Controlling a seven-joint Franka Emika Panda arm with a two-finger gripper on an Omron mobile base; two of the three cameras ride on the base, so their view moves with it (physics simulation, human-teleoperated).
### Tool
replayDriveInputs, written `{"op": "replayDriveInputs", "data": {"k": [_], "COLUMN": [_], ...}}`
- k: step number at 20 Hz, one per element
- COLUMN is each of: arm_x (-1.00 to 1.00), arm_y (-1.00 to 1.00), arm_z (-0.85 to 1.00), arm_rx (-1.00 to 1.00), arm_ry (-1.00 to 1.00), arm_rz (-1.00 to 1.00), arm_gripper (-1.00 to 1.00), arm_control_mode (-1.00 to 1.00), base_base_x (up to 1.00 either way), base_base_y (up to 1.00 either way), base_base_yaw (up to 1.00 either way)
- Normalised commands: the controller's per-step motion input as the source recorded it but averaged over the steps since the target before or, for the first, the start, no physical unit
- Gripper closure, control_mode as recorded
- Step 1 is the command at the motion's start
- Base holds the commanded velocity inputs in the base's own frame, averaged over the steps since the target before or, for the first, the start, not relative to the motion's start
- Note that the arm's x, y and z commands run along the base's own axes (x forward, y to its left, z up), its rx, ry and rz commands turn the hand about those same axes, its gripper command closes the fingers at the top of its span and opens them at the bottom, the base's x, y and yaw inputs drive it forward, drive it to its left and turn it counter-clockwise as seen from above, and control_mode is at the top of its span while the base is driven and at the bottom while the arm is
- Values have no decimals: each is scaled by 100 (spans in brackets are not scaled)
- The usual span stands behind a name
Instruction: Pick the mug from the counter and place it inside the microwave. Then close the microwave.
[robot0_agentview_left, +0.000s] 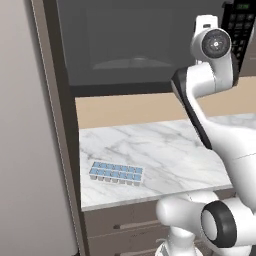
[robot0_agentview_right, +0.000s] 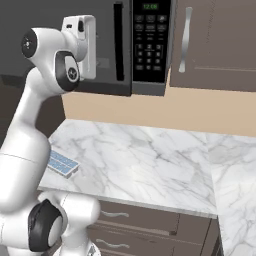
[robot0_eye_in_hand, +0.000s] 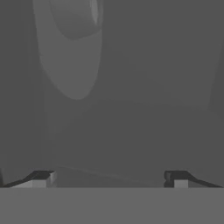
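The microwave (robot0_agentview_right: 75, 30) hangs above the counter (robot0_agentview_left: 160, 150), and its dark door (robot0_agentview_left: 135, 40) lies across the front, flush with the keypad (robot0_agentview_right: 150, 40). My gripper (robot0_eye_in_hand: 109, 178) is open with nothing between its fingertips (robot0_eye_in_hand: 41, 178), pointing straight at the door from close up. In the right base view the white hand (robot0_agentview_right: 85, 42) sits against the door, left of the black handle (robot0_agentview_right: 118, 40). Through the tinted door the round plate (robot0_eye_in_hand: 72, 70) shows as a dim pale oval. A small rounded shape with a glossy streak on it looks like the mug (robot0_eye_in_hand: 74, 17).
A blue-celled ice cube tray (robot0_agentview_left: 116, 173) lies near the counter's front left edge, also seen in the right base view (robot0_agentview_right: 62, 164). A tall grey panel (robot0_agentview_left: 25, 125) walls the left side. Brown cabinets (robot0_agentview_right: 215, 40) hang right of the microwave, and drawers (robot0_agentview_right: 135, 220) sit below the counter.
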Motion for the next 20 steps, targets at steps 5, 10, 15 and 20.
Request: {"op": "replayDriveInputs", "data": {"k": [5, 10, 15, 20], "arm_x": [37, 39, 40, 20], "arm_y": [-16, -19, -19, -20], "arm_z": [0, 0, 0, 0], "arm_rx": [4, 3, 2, 1], "arm_ry": [0, 0, 0, 0], "arm_rz": [0, 0, 0, 0], "arm_gripper": [-100, -100, -100, -100], "arm_control_mode": [-100, -100, -100, -100], "base_base_x": [0, 0, 0, 0], "base_base_y": [0, 0, 0, 0], "base_base_yaw": [0, 0, 0, 0]}}
